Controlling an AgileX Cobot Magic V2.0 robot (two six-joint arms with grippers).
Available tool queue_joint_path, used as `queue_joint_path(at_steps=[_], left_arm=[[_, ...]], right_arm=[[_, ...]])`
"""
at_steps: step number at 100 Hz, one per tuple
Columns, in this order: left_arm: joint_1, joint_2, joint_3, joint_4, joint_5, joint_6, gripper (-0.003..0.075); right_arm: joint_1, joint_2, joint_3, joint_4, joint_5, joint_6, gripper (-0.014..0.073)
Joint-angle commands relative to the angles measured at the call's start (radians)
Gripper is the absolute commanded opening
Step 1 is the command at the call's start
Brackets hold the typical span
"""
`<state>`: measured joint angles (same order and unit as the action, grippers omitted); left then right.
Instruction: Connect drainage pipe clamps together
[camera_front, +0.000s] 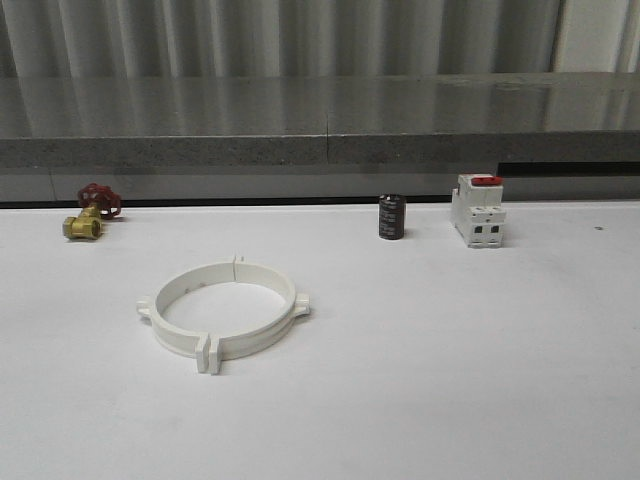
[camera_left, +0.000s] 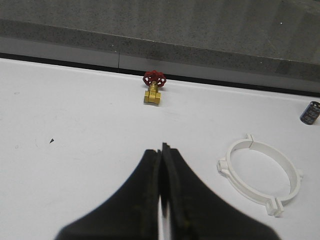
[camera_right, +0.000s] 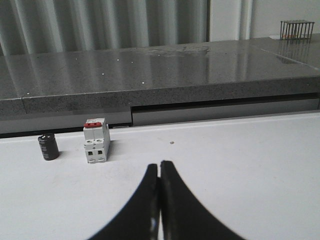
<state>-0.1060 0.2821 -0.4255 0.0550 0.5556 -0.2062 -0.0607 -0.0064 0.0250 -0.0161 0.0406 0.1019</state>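
The two white drainage pipe clamps (camera_front: 224, 309) lie together as one ring on the white table, left of centre, their end tabs meeting at the near and far sides. In the left wrist view the same ring (camera_left: 262, 171) rests well to one side of my left gripper (camera_left: 162, 149), whose black fingers are shut with nothing between them. My right gripper (camera_right: 160, 165) is also shut and empty, hovering over bare table some way from the clamps.
A brass valve with a red handwheel (camera_front: 90, 212) sits at the back left. A black cylinder (camera_front: 391, 217) and a white boxy switch with a red top (camera_front: 477, 211) stand at the back right. A grey ledge (camera_front: 320, 120) runs behind the table.
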Motion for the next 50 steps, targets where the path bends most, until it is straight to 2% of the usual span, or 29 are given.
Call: queue_joint_path(at_steps=[1,17,50], left_arm=[[0.002,0.006,-0.025,-0.004,-0.075,0.001,-0.0021],[0.002,0.003,-0.025,-0.004,-0.077,0.001,-0.0021],[0.002,0.003,-0.025,-0.004,-0.077,0.001,-0.0021]], right_arm=[[-0.008,-0.023,-0.012,0.008,-0.075,-0.029,-0.0067],[-0.008,-0.025,-0.012,0.008,-0.028,-0.040,-0.0067],[-0.008,-0.024,-0.014,0.008,-0.029,-0.040,-0.0067]])
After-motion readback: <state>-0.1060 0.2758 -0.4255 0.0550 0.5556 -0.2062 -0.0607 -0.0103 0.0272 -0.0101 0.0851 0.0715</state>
